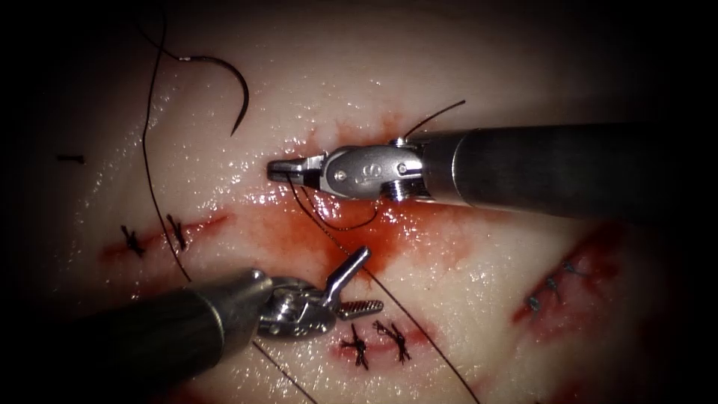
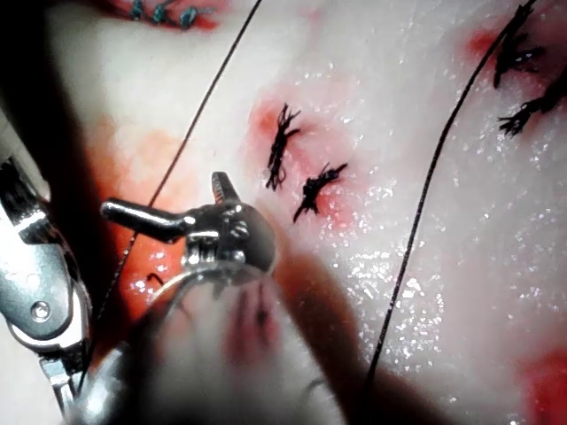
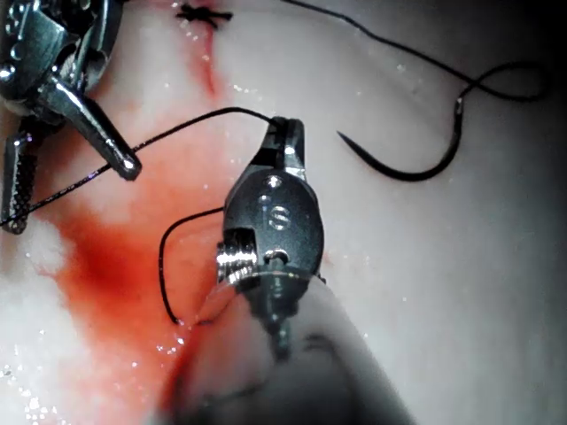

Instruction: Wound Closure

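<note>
**Desk:** What's nearest?

**Photographer:** Two dark knots (image 1: 375, 344) on the near tissue (image 1: 479, 90). Just behind them is the left pincer (image 1: 372, 278), its jaws apart and holding nothing. A taut run of thread (image 1: 419, 337) slants past, close by the open jaws. Whether it touches them, I can't tell.

**Desk:** And mid-scene?

**Photographer:** Red fluid (image 1: 351, 232) pools over the cut, hiding its edges. Just beyond, the right pincer (image 1: 280, 170) reaches in from the right. Its jaws are together, clamped on the thread at the very tip, and a slack loop hangs below.

**Desk:** The needle?

**Photographer:** The needle (image 1: 228, 86) lies loose at far left, left of the cut. It rests on the tissue, not in it, and neither tool holds it. Its thread trails nearward past two more knots (image 1: 153, 238).

**Desk:** What would good handling look like here?

**Photographer:** My judgement:
- **Grip:** Keep it at the jaw tips and light, so the strand doesn't fray.
- **Tension:** Pull along the thread's line, never across the cut.
- **Left jaws:** Close them only on thread, clear of the wet tissue.
- **Long strand:** Keep it off the finished knots.
- **Needle:** Watch the free needle, since any hard tug could drag its point over the surface.
</note>
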`<state>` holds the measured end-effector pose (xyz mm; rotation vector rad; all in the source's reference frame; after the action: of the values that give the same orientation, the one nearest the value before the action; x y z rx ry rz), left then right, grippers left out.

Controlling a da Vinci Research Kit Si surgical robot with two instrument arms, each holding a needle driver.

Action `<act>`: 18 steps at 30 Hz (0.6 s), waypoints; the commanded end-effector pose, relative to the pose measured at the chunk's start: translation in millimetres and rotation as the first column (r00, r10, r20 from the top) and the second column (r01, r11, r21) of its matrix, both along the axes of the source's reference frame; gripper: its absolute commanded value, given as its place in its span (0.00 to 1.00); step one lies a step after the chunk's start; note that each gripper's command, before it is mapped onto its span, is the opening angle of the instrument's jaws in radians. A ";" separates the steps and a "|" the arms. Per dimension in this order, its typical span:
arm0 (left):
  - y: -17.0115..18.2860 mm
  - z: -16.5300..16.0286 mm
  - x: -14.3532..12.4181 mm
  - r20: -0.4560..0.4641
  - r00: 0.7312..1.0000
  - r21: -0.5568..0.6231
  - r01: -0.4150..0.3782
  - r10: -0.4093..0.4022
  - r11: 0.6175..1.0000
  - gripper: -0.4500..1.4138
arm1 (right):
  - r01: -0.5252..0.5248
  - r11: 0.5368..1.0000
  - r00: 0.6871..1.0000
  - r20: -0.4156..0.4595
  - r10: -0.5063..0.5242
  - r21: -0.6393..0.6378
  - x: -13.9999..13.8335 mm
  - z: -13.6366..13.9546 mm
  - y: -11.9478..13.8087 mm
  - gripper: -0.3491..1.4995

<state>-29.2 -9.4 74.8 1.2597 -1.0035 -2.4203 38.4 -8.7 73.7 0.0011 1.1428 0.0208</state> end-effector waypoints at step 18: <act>-3.5 1.5 -4.1 0.010 0.999 -0.067 -0.038 0.039 0.997 0.77 | -0.015 1.000 1.000 0.025 0.015 0.017 2.3 2.4 2.8 0.00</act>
<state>-32.8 -12.8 75.7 1.2567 -1.0457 -2.3349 40.0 -5.8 75.7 0.0078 1.1154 0.0459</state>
